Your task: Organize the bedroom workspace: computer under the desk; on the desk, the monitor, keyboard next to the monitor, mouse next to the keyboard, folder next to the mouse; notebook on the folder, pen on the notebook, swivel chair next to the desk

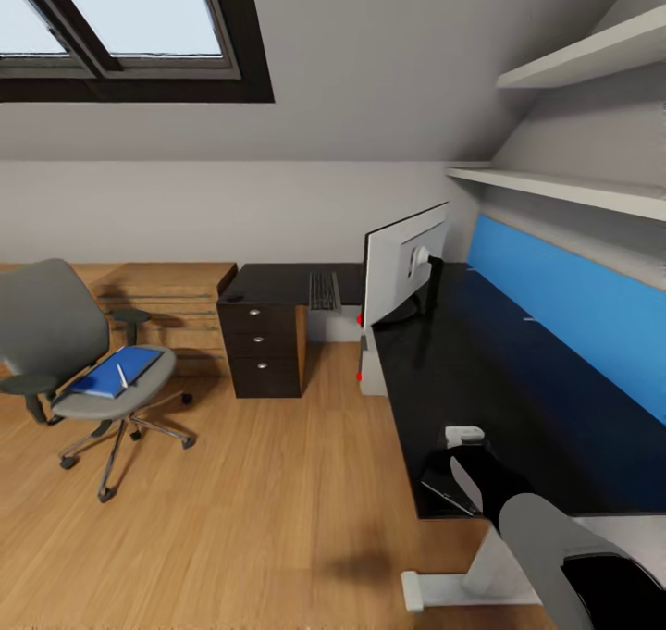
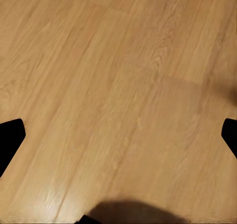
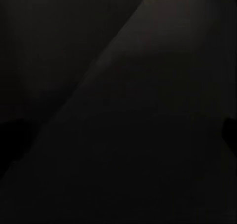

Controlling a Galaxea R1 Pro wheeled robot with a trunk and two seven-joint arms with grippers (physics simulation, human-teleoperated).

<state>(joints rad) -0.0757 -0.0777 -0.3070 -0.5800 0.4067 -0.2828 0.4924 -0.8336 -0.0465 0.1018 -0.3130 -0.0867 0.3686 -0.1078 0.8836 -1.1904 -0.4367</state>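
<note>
Head view: right arm (image 1: 555, 537) low over the desk (image 1: 518, 399), both tools' opening impossible to tell.

No text, label, brand, number or sign can be read in any of the views. In the head view, the keyboard (image 1: 324, 290) at the centre of the frame is too small for its key legends to be made out. The blue folder (image 1: 116, 372) at left centre shows a plain cover. The drawer fronts (image 1: 263, 345) carry only round knobs.
</note>
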